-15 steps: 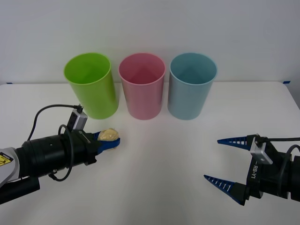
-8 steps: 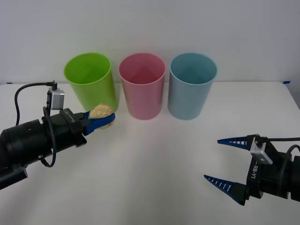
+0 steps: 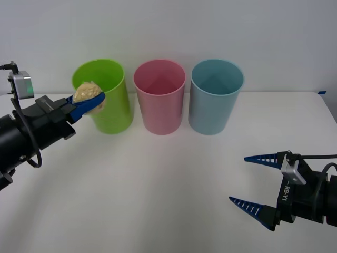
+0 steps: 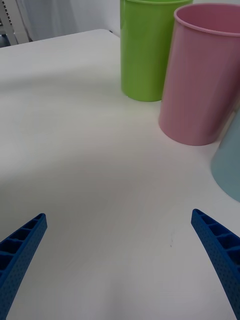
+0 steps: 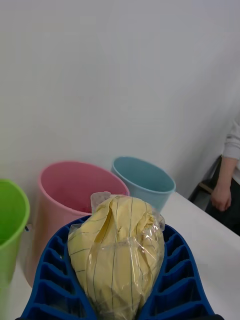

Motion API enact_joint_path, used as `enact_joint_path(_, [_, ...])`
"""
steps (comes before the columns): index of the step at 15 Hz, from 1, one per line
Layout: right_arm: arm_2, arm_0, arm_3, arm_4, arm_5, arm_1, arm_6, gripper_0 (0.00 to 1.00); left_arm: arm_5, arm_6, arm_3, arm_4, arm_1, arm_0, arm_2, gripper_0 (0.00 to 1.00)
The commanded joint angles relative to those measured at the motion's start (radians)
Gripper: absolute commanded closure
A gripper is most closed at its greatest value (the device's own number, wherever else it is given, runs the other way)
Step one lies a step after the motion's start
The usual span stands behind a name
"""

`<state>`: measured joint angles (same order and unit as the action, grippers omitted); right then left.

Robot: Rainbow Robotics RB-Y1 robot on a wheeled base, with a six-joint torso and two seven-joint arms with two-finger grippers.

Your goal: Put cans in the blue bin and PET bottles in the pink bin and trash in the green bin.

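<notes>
My left gripper (image 3: pixel 88 101) is shut on the trash (image 3: pixel 86 93), a crumpled yellow-beige ball, and holds it high at the left rim of the green bin (image 3: pixel 108 105). In the left wrist view the trash (image 5: pixel 117 257) sits wedged between the blue fingers (image 5: pixel 50 280), with the green bin (image 5: pixel 10 225), the pink bin (image 5: pixel 60 200) and the blue bin (image 5: pixel 145 182) beyond. The pink bin (image 3: pixel 159 100) and the blue bin (image 3: pixel 215 100) stand in a row to the right of the green one. My right gripper (image 3: pixel 251 182) hovers open near the table's front right, holding nothing.
The white table (image 3: pixel 168 174) spreads bare in front of the bins. A wall rises close behind them. The right wrist view looks over the table toward the green bin (image 4: pixel 147 50) and the pink bin (image 4: pixel 200 80).
My left gripper has risen and moved back to the left with the trash, from low in front of the green bin up to its rim. The right arm has stayed still.
</notes>
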<state>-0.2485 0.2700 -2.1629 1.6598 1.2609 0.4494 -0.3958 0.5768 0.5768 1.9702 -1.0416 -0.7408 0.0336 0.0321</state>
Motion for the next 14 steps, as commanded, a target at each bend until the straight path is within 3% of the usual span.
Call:
enact_joint_path(1, [0.0, 0.0, 0.0, 0.0, 0.0, 0.0, 0.0, 0.0, -0.044, 0.0, 0.021, 0.003, -0.002, 0.0, 0.046, 1.0])
enact_joint_path(7, [0.0, 0.0, 0.0, 0.0, 0.0, 0.0, 0.0, 0.0, -0.242, 0.021, 0.033, -0.04, -0.086, -0.044, 0.026, 1.0])
enact_joint_path(9, [0.0, 0.0, 0.0, 0.0, 0.0, 0.0, 0.0, 0.0, -0.319, 0.035, 0.033, -0.04, -0.141, -0.08, -0.024, 1.0])
enact_joint_path(11, [0.0, 0.0, 0.0, 0.0, 0.0, 0.0, 0.0, 0.0, -0.463, 0.046, 0.033, -0.026, -0.229, -0.132, -0.123, 1.0])
enact_joint_path(14, [0.0, 0.0, 0.0, 0.0, 0.0, 0.0, 0.0, 0.0, -0.538, 0.057, -0.034, -0.006, -0.302, -0.222, -0.222, 1.0])
